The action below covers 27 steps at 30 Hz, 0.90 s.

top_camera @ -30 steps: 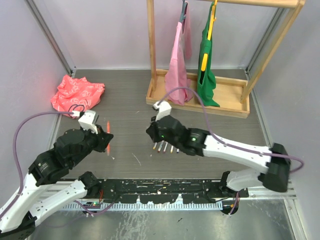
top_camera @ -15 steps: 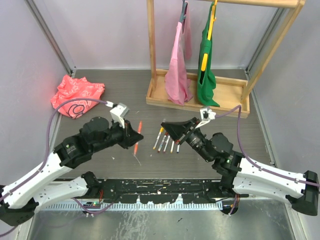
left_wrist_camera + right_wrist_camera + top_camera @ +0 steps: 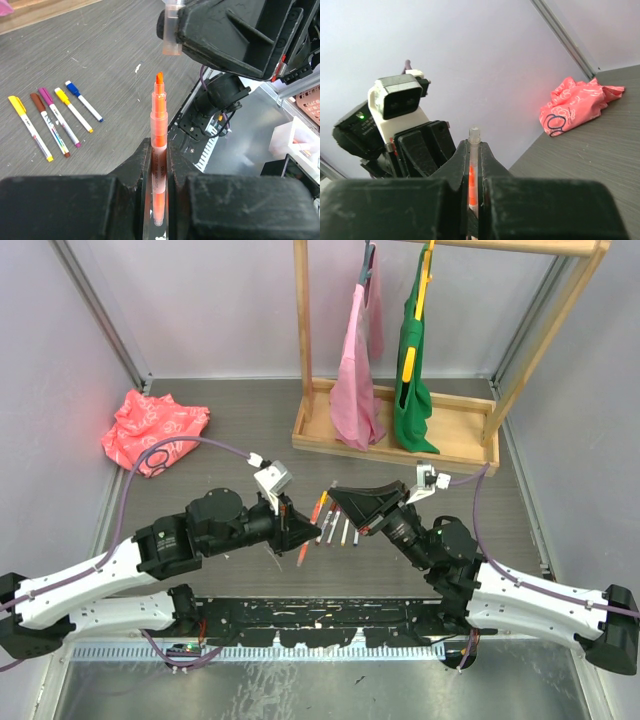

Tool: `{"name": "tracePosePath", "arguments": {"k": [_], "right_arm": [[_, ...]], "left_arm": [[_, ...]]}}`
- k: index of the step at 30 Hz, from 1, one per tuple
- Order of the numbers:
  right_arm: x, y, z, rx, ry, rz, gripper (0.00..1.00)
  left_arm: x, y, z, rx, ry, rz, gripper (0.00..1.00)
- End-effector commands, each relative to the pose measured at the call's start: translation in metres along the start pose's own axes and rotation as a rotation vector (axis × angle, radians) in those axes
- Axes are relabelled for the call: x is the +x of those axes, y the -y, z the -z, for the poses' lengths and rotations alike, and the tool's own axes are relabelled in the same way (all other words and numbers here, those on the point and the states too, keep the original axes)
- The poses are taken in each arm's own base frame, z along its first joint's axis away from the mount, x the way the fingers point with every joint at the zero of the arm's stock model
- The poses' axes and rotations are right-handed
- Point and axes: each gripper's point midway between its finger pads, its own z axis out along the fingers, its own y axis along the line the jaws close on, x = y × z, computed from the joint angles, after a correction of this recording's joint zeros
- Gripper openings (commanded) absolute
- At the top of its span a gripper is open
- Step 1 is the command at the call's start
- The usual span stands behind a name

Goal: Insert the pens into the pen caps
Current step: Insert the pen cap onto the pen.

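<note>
my left gripper (image 3: 159,152) is pressed tight on the pale lower barrel of the orange pen (image 3: 159,117), which stands up out of the jaws with its bare chisel tip on top. my right gripper (image 3: 474,150) is pinched on the cap (image 3: 171,30), a short see-through tube with an orange tint. the left wrist view alone shows the gap: the tip sits just below the cap's open end and a little to one side, not yet inside. it also shows the other pens (image 3: 55,117) as five lying side by side on the bench (image 3: 240,450), with two yellow ends, one brown, one purple and one blue. the right wrist view gives none of that. it shows the cap poking up between the jaws, my left wrist camera housing close behind it, and a red bag (image 3: 580,105) on the bench beyond. only the top view takes in both arms meeting over the row of pens, and the wooden rack (image 3: 400,440) with a pink cloth (image 3: 355,390) and a green cloth (image 3: 412,380) hanging from it. half a second ago my left gripper held the pen further left, well apart from the right one; now the two nearly touch. faint print runs along the pen's barrel and dark loops mark the bag, but i cannot read either.
</note>
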Motion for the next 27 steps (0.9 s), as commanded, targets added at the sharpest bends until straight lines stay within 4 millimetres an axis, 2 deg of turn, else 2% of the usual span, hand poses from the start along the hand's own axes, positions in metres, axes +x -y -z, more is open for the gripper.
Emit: {"name": "tracePosePath", "arguments": {"k": [1, 27], "right_arm": [[-0.025, -0.026, 0.003, -0.109, 0.095, -0.057, 0.0], [-0.007, -0.023, -0.004, -0.101, 0.023, -0.031, 0.0]], "left_arm": [[-0.023, 0.014, -0.001, 0.054, 0.086, -0.013, 0.0], [-0.015, 0.011, -0.002, 0.046, 0.057, -0.02, 0.0]]}}
